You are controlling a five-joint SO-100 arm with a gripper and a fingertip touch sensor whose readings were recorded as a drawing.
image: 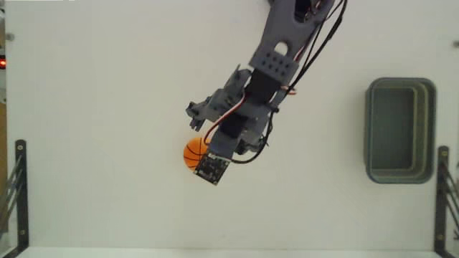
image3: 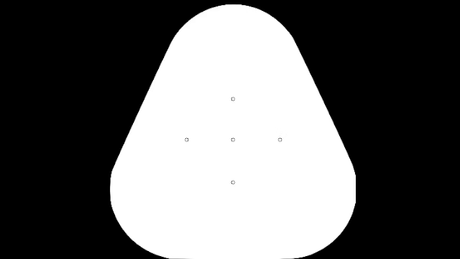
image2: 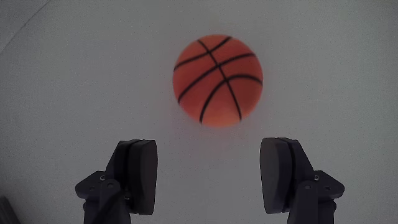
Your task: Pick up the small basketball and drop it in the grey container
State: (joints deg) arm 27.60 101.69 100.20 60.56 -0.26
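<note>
- Small basketball (image2: 217, 79): orange with black seam lines; rests on the white surface (image: 93, 107). In the fixed view (image: 193, 153) it shows at the left edge of the arm's wrist, partly covered by it. Not lifted, as judged from the wrist view, where it lies on the surface ahead of the fingers.
- End effector (image2: 209, 177): wide open, nothing held. In the wrist view its two dark fingers (image2: 138, 168) stand at the bottom of the frame, one on each side, with bare surface between them. The ball lies beyond the fingertips, roughly centred on the gap and slightly toward the right finger. No contact with the ball is visible.
- Arm (image: 276, 64): grey printed links with black and red cabling; enters the fixed view from the top and reaches down and to the left toward the ball.
- Grey container (image: 373, 129): rectangular grey-green tub with rounded corners and a thick rim; stands near the right edge of the fixed view, well apart from the ball and the arm. It appears empty.
- Progress, as a judgement: the approach is nearly complete and the opening is lined up with the ball. Nothing of the pick is done.
- Remaining, as a judgement: advance the fingers around the ball, close on it, lift, carry it across to the container, release above it.
- Black brackets (image: 20, 186): at the lower left and lower right edges of the fixed view; not involved.
</note>
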